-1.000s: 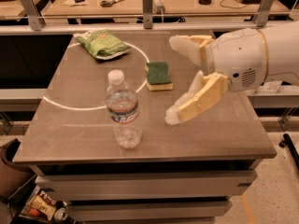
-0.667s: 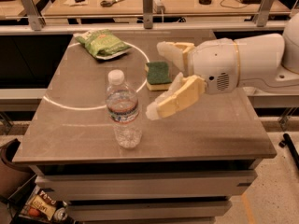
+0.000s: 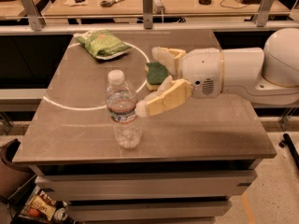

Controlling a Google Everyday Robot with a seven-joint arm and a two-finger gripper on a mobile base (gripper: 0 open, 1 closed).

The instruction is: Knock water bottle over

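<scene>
your robot's two-finger gripper (image 3: 146,82) has chunky cream-yellow fingers (image 3: 164,98), blocky and tapering to pale blunt tips, spread wide apart; it sits over the grey-brown tabletop (image 3: 210,129), just right of the small clear ribbed plastic water bottle (image 3: 123,111). behind the fingers you see a glossy white cylindrical wrist housing (image 3: 203,73) with a small dark round dot and a patch of dark vent slots on its side, closed off by a thin tan seam ring. the smooth white forearm (image 3: 243,71) runs on to a big rounded white joint shell (image 3: 282,59) edged with a thin gold-coloured line.
</scene>
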